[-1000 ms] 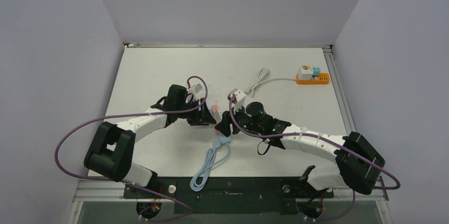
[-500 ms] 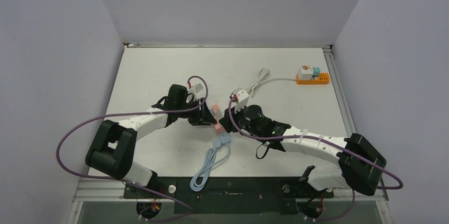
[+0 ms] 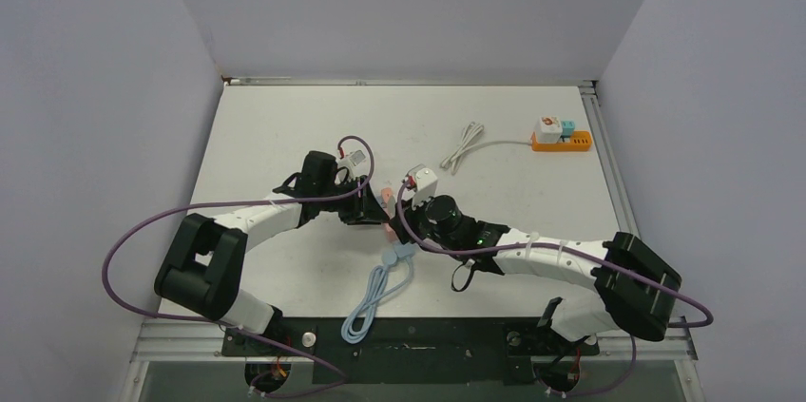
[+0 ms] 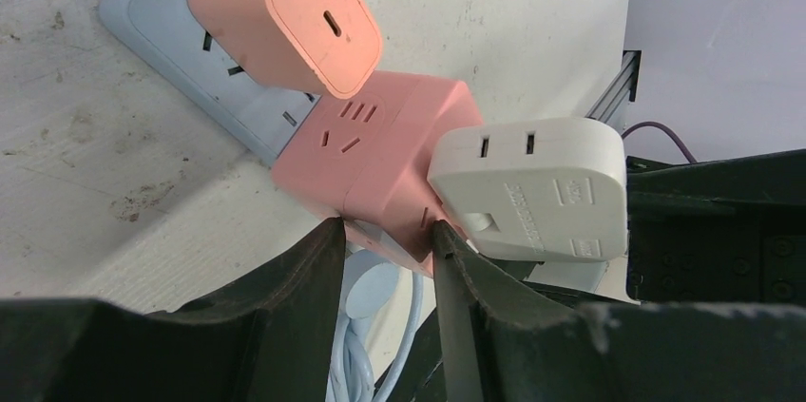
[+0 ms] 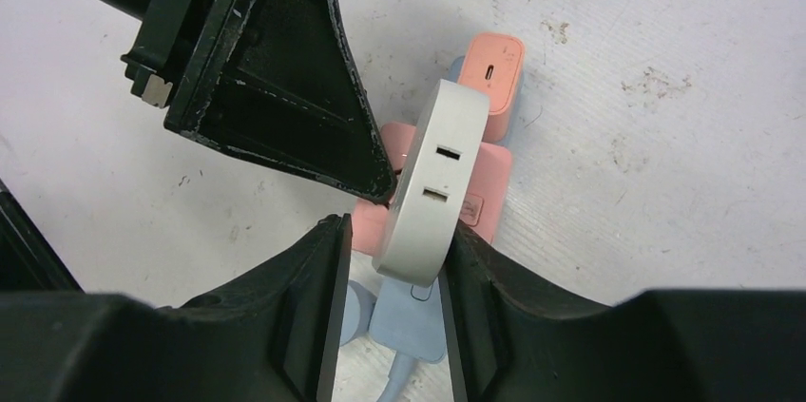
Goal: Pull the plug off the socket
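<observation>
From above you get little: both arms meet mid-table (image 3: 285, 126) and cover most of the pink socket (image 4: 380, 145), so rely on your wrist views. The left gripper (image 4: 380, 236) is closing its fingers on the socket's lower corner. The right gripper (image 5: 388, 240) is closing on the white plug (image 5: 428, 183), which is seated in the socket's side. The left wrist also shows a pink charger (image 4: 295, 12) in a blue strip (image 4: 171, 12), cut off at the frame's edge.
</observation>
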